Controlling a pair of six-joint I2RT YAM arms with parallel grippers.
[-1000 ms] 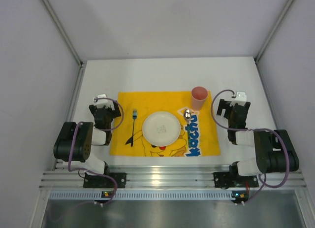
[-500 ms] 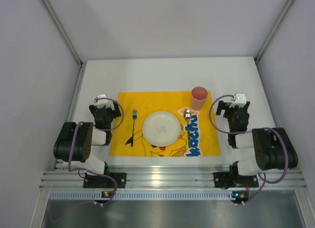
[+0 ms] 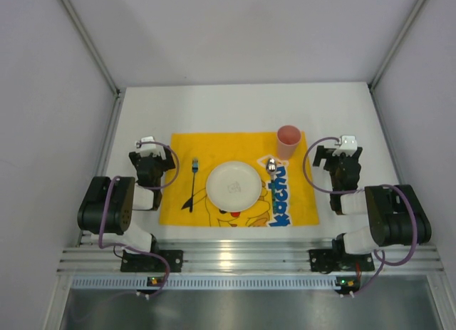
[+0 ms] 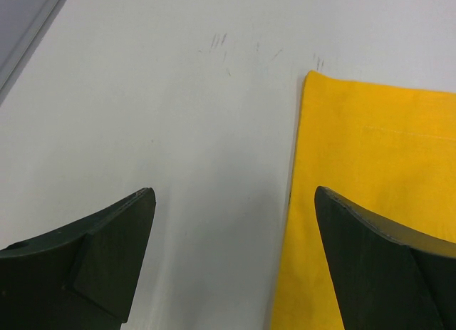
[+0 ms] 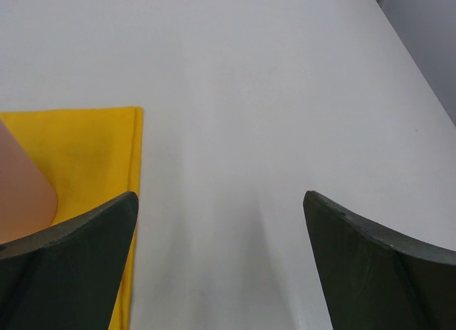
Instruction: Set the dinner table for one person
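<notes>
The white dinner table [image 3: 214, 109] carries a yellow cartoon placemat [image 3: 296, 202]. On the mat lie a white plate [image 3: 233, 184] in the middle, a dark fork [image 3: 193, 182] to its left, a spoon [image 3: 271, 168] to its right and a pink cup [image 3: 288, 141] at the far right corner. My left gripper [image 3: 147, 146] is open and empty beside the mat's left edge [image 4: 370, 173]. My right gripper [image 3: 343, 146] is open and empty over bare table right of the mat [image 5: 85, 145], with the cup [image 5: 21, 194] at its left.
Grey enclosure walls stand on the left, right and far sides of the table. An aluminium rail [image 3: 242, 257] with both arm bases runs along the near edge.
The right arm has folded back slightly toward its base, its gripper shifting a little. The left arm and the items on the mat have not moved.
</notes>
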